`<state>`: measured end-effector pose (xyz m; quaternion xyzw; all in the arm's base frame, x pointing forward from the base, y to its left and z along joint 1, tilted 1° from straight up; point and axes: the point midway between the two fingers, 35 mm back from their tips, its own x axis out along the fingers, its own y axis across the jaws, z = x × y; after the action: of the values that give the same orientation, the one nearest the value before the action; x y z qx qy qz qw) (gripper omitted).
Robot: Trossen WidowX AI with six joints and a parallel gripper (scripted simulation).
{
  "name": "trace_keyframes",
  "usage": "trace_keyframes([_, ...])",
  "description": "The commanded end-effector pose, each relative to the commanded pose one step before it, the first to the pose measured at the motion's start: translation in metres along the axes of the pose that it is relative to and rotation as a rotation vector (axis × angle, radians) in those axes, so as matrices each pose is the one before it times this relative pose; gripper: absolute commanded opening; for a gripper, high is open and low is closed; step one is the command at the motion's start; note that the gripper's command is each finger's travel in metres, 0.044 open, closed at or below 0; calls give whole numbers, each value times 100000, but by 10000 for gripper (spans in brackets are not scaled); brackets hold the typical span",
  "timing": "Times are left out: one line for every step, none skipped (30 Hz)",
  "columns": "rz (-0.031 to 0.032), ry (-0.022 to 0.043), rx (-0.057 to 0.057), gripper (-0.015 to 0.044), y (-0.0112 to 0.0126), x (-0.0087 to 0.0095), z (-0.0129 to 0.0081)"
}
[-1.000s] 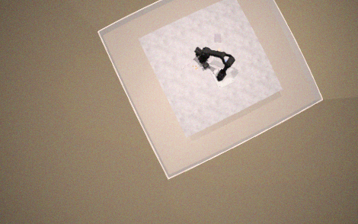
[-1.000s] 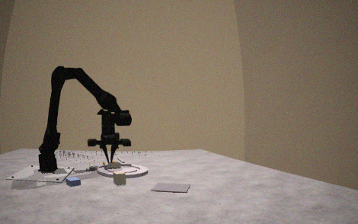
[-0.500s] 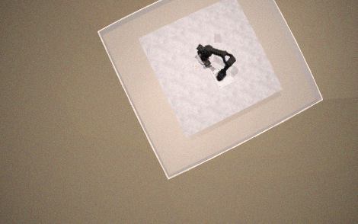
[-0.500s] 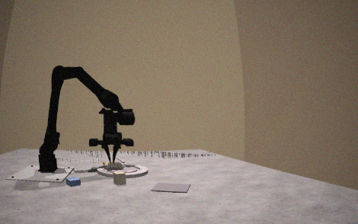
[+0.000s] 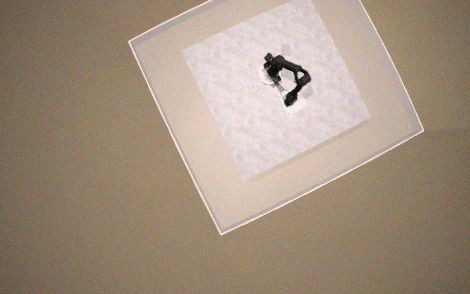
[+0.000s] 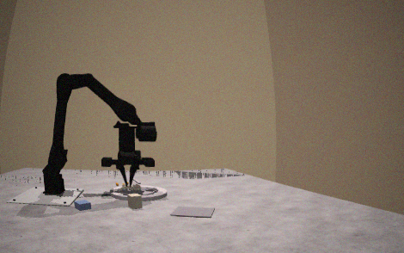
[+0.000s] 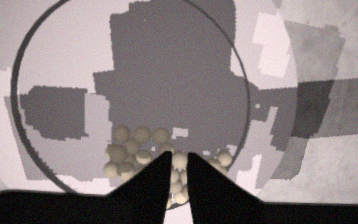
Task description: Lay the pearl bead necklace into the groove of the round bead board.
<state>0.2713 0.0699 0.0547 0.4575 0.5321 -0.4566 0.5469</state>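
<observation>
The round bead board (image 5: 262,76) (image 6: 160,194) (image 7: 50,55) is pale, with a thin dark circular groove (image 7: 15,80). My gripper (image 6: 129,186) (image 7: 179,159) points down, low over the board, and is shut on a bead of the necklace. The cream pearl necklace (image 7: 142,134) (image 6: 136,188) lies bunched at the near part of the board in the wrist view, mostly left of the fingertips and inside the groove ring. A few beads show right of the fingers beside the groove line, and several between and behind them. The fingers hide the rest.
In the exterior view, a beige block (image 6: 135,201) stands in front of the board, a blue block (image 6: 82,205) stands left of it, and a flat grey plate (image 6: 192,212) lies to the right. Small orange pieces (image 5: 257,88) lie beside the board. The arm's white base plate (image 6: 26,198) is at the left.
</observation>
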Motion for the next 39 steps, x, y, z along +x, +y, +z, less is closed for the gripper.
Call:
trace_keyframes([520, -510, -103, 0, 62, -76, 1461])
trace_keyframes([0, -36, 0, 0, -7, 0, 330])
trace_keyframes([-1, -36, 0, 0, -11, 0, 330])
trace_keyframes([-1, -37, 0, 0, -15, 0, 330])
trace_keyframes([-2, -37, 0, 0, -19, 0, 329])
trace_keyframes([-2, -37, 0, 0, -23, 0, 329])
trace_keyframes([-3, -37, 0, 0, -27, 0, 328])
trace_keyframes([-4, -38, 0, 0, -31, 1, 328])
trace_keyframes([-4, -38, 0, 0, -34, 1, 327])
trace_keyframes([-5, -38, 0, 0, -38, 1, 326])
trace_keyframes([-6, -38, 0, 0, -42, 1, 326])
trace_keyframes([-6, -38, 0, 0, -46, 1, 325])
trace_keyframes([-7, -39, 0, 0, -50, 1, 324])
trace_keyframes([-7, -39, 0, 0, -54, 1, 324])
trace_keyframes([-8, -39, 0, 0, -57, 1, 323])
trace_keyframes([-9, -39, 0, 0, -61, 1, 322])
trace_keyframes([-9, -39, 0, 0, -65, 1, 321])
trace_keyframes([-10, -39, 0, 0, -69, 1, 320])
trace_keyframes([-9, -32, 0, 0, -58, 1, 258])
trace_keyframes([-5, -19, 0, 0, -36, 1, 155])
trace_keyframes([-2, -6, 0, 0, -12, 0, 51])
trace_keyframes([0, 0, 0, 0, 0, 0, 0])
trace_keyframes([0, 0, 0, 0, 0, 0, 0])
trace_keyframes([0, 0, 0, 0, 0, 0, 0])
trace_keyframes([0, 0, 0, 0, 0, 27, 0])
trace_keyframes([0, 0, 0, 0, 1, 81, 0])
trace_keyframes([-1, 0, 0, 0, 1, 135, 0])
trace_keyframes([-1, 0, 0, 0, 0, 164, 0])
trace_keyframes([-1, 0, 0, 0, -1, 164, 0])
trace_keyframes([-1, 0, 0, 0, -2, 164, 0])
trace_keyframes([-1, 0, 0, 0, -2, 134, 0])
trace_keyframes([-1, 0, 0, 0, -2, 80, 0])
trace_keyframes([0, 0, 0, 0, -1, 27, 0])
trace_keyframes([0, 0, 0, 0, 0, 0, 0])
trace_keyframes([0, 0, 0, 0, 0, 0, 0])
trace_keyframes([509, 226, 294, 26, 54, -336, -55])
trace_keyframes([0, 0, 0, 53, 0, 0, 0])
trace_keyframes([0, 0, 0, 79, 0, 0, 0])
trace_keyframes([0, 0, 0, 105, 0, 0, 0])
